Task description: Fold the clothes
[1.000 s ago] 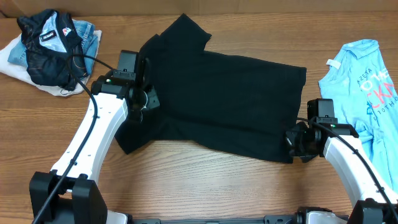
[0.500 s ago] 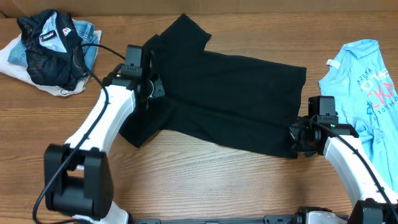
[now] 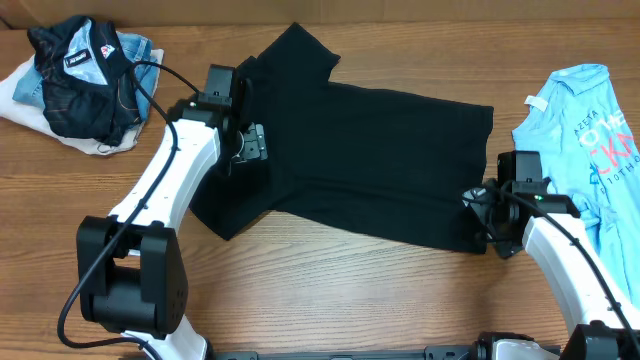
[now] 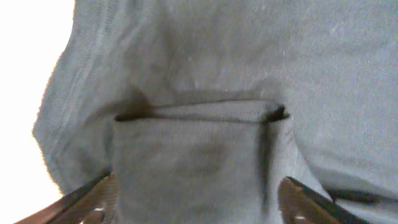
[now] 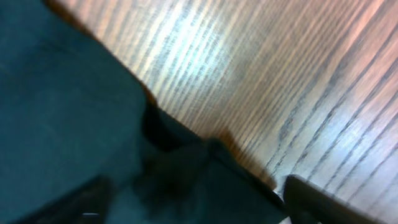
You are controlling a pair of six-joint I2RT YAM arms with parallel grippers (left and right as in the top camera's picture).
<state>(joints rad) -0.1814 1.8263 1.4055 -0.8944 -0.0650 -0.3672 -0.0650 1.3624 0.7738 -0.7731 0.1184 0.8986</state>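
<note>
The clothes, a plain black T-shirt (image 3: 370, 165), lie spread across the middle of the wooden table, one sleeve pointing to the far side. My left gripper (image 3: 250, 145) stands open over the shirt's left part. In the left wrist view a folded edge of the shirt (image 4: 199, 124) lies between the spread fingertips (image 4: 93, 198). At the shirt's near right corner my right gripper (image 3: 480, 215) is open. In the right wrist view that corner (image 5: 205, 180) lies loose between its wide-apart fingers (image 5: 314, 202), on the wood.
A light blue T-shirt with pink lettering (image 3: 590, 150) lies at the right edge. At the far left sits a pile with a dark jacket (image 3: 75, 75) on light cloth (image 3: 20, 95). Bare wood (image 3: 330, 290) runs along the front.
Both grippers have opened and let go of the shirt. The left arm moved toward the far side, carrying the shirt's left part inward before release. The right arm barely moved.
</note>
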